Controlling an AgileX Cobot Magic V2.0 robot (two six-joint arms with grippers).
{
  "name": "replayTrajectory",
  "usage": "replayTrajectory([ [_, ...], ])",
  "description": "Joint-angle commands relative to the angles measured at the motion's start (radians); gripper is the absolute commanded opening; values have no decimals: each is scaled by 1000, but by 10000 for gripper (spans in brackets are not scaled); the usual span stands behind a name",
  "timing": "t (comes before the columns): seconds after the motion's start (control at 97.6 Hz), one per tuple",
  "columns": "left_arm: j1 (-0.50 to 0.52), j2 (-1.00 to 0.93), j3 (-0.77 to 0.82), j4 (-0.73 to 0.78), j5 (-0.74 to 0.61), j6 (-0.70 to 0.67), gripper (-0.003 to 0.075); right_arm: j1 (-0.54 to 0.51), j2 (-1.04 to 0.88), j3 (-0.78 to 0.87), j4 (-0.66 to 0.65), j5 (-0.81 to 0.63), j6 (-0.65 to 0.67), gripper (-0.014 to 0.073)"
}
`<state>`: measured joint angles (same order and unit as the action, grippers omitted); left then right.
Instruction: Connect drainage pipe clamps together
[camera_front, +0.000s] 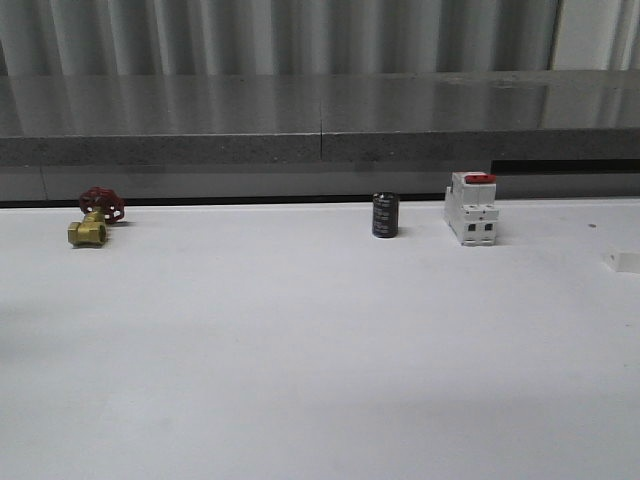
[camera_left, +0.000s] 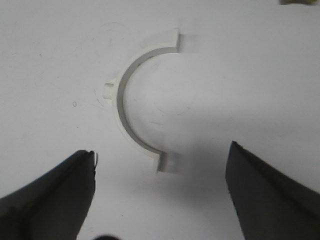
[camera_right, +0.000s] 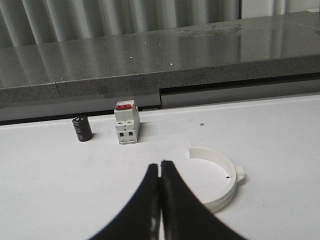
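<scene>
One white half-ring clamp (camera_left: 131, 100) lies flat between and ahead of the left gripper's (camera_left: 160, 192) wide-apart fingers, while the second half-ring clamp (camera_right: 217, 177) sits just beside the right gripper's (camera_right: 160, 172) closed, empty fingers

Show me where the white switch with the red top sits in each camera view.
Front view: the switch stands at the back of the table, right of centre.
Right wrist view: the switch stands beyond the closed right gripper.
Left wrist view: this camera looks down on a clamp half between the open left gripper's fingers.
Shared landmark: the black cylinder, just left of the switch in both.
</scene>
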<state>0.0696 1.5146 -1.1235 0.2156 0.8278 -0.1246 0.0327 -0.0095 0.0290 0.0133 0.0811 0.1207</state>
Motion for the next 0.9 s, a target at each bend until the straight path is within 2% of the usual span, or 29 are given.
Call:
replayTrajectory([
  [0.0,51,42,-69,-20,-31,57,536,5,-20,-20,-13,-81,0,-67],
  [0.164,142,137,-92,-123,-102,170,536,5,-20,-20,-13,-81,0,-67],
  [0.389,218,238,-103,-160,-165,202,536,5,-20,-20,-13,-81,0,-67],
  [0.676,226,342,-156,-240,-188,305,536,5,-20,-20,-13,-81,0,-67],
  [0.892,226,400,-198,-241,-191,343,536,5,-20,-20,-13,-81,0,-67],
])
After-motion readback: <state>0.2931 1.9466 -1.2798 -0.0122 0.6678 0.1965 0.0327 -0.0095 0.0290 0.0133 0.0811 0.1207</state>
